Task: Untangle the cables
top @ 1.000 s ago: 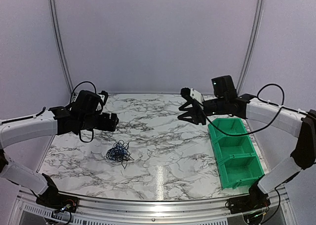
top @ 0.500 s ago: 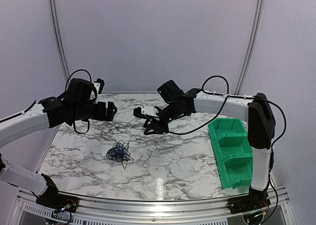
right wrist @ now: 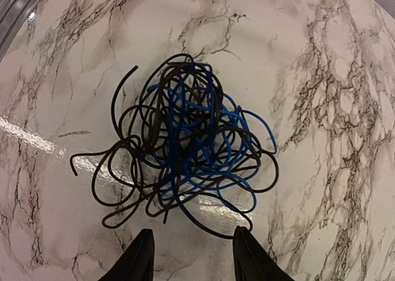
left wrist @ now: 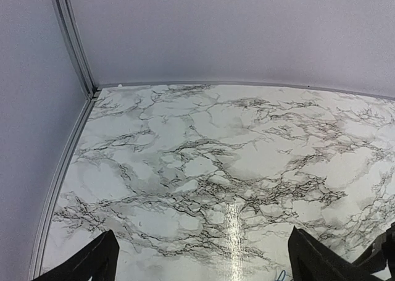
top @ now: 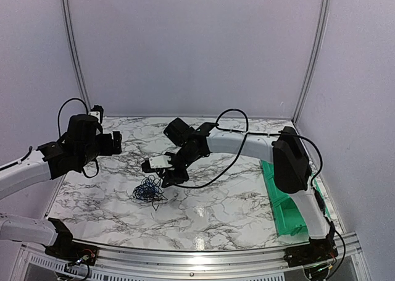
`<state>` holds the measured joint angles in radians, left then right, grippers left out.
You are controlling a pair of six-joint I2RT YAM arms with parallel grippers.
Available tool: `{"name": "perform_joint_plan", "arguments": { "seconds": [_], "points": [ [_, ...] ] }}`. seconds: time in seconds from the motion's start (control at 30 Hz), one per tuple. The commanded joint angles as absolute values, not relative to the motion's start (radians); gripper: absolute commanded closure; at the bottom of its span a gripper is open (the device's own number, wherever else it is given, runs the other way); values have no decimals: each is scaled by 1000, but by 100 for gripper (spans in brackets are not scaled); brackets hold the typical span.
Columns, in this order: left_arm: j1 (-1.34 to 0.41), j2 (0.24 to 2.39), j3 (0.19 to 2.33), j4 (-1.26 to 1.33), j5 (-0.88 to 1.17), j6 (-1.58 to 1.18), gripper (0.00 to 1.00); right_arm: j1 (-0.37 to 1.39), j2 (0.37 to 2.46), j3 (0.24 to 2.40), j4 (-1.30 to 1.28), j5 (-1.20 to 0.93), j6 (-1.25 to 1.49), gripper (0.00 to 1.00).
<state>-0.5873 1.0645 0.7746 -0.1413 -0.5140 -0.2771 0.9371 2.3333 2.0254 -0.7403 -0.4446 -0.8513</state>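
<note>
One tangle of cables (right wrist: 185, 151), blue and black.
Right gripper (right wrist: 194, 234) and left gripper (left wrist: 202, 247), jaws parted, are cropped at the lower frame edge; single strands cannot be traced.

Marble table (top: 210, 202) w/ tangled cables (top: 147, 189), green bin (top: 279, 210)

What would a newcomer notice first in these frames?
A small tangle of blue and black cables lies on the marble table, left of centre. The right end effector hovers open right by it, its arm stretched across the table. A green bin sits at the right edge. The left end effector, also open, hangs over bare marble.
</note>
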Motion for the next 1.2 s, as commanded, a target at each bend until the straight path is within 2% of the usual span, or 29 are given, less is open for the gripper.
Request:
{"name": "perform_joint_plan", "arguments": {
  "seconds": [0.0, 0.13, 0.27, 0.37, 0.5, 0.67, 0.77, 0.97, 1.17],
  "points": [
    [-584, 1046, 789, -104, -504, -231, 1, 980, 2360, 2073, -759, -359, -920, 57],
    [-584, 1051, 794, -106, -489, -228, 1, 987, 2372, 2076, -722, -334, -910, 66],
    [-584, 1050, 791, -106, -481, -221, 1, 989, 2354, 2056, -682, -321, -893, 69],
    [-584, 1059, 791, -106, -477, -217, 2, 990, 2326, 2004, -609, -293, -878, 69],
    [-584, 1065, 791, -106, -470, -214, 2, 991, 2283, 1924, -480, -249, -859, 59],
    [-584, 1073, 791, -106, -461, -209, 2, 996, 2294, 1935, -497, -253, -866, 61],
    [-584, 1078, 792, -106, -449, -206, 2, 997, 2290, 1926, -496, -258, -859, 69],
    [-584, 1086, 792, -106, -440, -200, 2, 997, 2264, 1919, -502, -286, -841, 99],
    [-584, 1083, 793, -106, -409, -189, 5, 997, 2169, 1831, -513, -310, -822, 100]
  ]
}}
